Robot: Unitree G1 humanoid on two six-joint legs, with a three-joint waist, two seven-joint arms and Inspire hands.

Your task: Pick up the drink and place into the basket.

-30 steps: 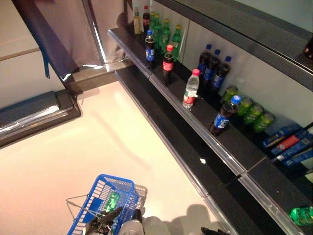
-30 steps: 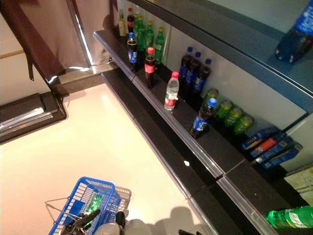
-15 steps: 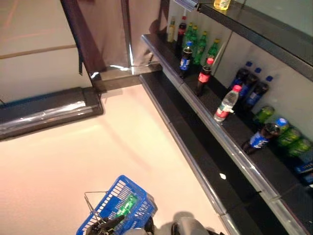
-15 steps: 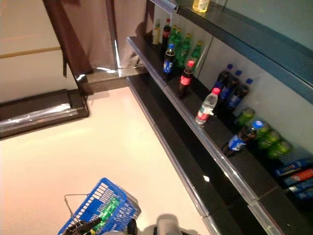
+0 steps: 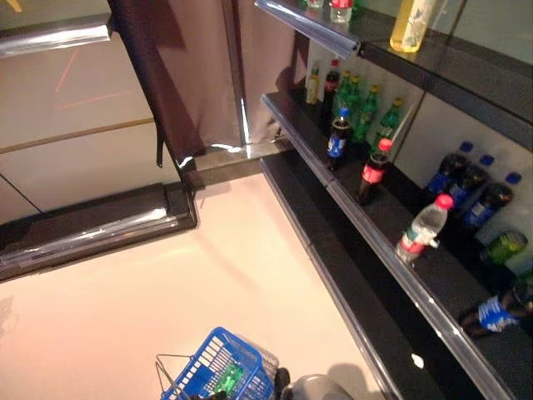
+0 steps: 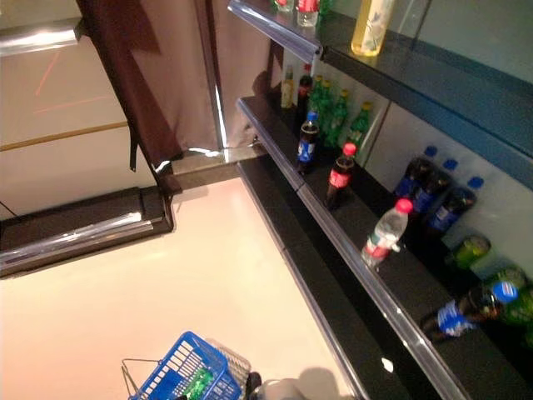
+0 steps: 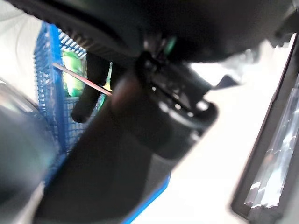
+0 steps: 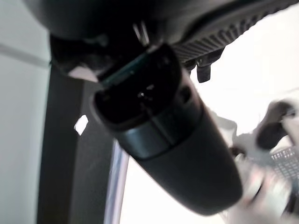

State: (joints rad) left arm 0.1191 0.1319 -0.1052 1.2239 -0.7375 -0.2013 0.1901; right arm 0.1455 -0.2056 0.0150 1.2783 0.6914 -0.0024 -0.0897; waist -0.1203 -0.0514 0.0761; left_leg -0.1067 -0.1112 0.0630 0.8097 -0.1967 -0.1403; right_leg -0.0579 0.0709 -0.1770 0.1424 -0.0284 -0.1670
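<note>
Looks down on a blue basket (image 5: pixel 202 367) at the near edge of the eye views, hanging close in by the left side rather than resting flat on the pale floor (image 5: pixel 166 283). Finds the task's thing already there: a green drink (image 5: pixel 226 381) lying on its side inside the basket, seen through the mesh and again in the left wrist view, low against the blue wall. Reads that as the placing done, or all but done.

Left hand (image 7: pixel 140 140) shown only as a dark bulk right above the basket, with the thin wire handle (image 7: pixel 79 77) crossing just in front of it. Carrying the basket by that handle, given how the basket hangs — but cannot tell from these views how far closed on it.

Right hand (image 8: pixel 177 154) filling its own wrist view, with only floor and a dark shelf edge beyond. Nothing visibly in its hold; cannot tell whether open or closed.

Along the right, a long dark shelf (image 5: pixel 379 246) with upright bottles: a red-capped cola (image 5: pixel 372 171), a clear water bottle (image 5: pixel 420 232), a blue-labelled bottle (image 5: pixel 337 143) — all well apart from the basket, set near the front rail, presumably for easy reach.

Worth checking next: drink settled low enough not to roll out of a tilted basket.
</note>
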